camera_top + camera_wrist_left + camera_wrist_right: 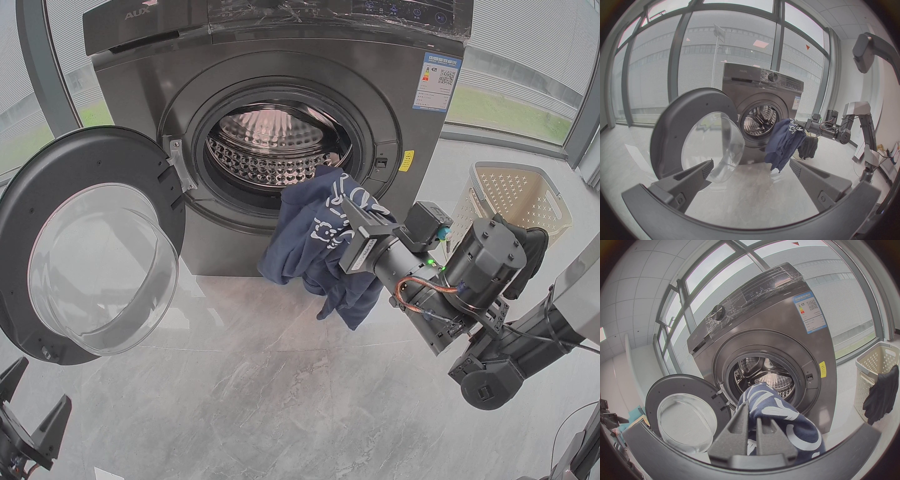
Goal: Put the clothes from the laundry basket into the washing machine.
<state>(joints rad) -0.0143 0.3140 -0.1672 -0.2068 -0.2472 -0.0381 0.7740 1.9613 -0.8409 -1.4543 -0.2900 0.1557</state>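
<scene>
A navy garment with white print [319, 240] hangs from my right gripper [345, 206], which is shut on it just in front of the washing machine's open drum [275, 150]. In the right wrist view the navy garment [784, 418] drapes over the closed fingers [742, 424], below the drum opening [765, 380]. A black garment [881, 394] hangs over the rim of the beige laundry basket [522, 190] to the right of the machine. My left gripper [750, 172] stands open, low at the left, well back from the machine, holding nothing.
The round machine door [81, 244] is swung wide open to the left, low over the floor. Grey tiled floor [262, 387] lies free in front of the machine. Glass walls stand behind the washer.
</scene>
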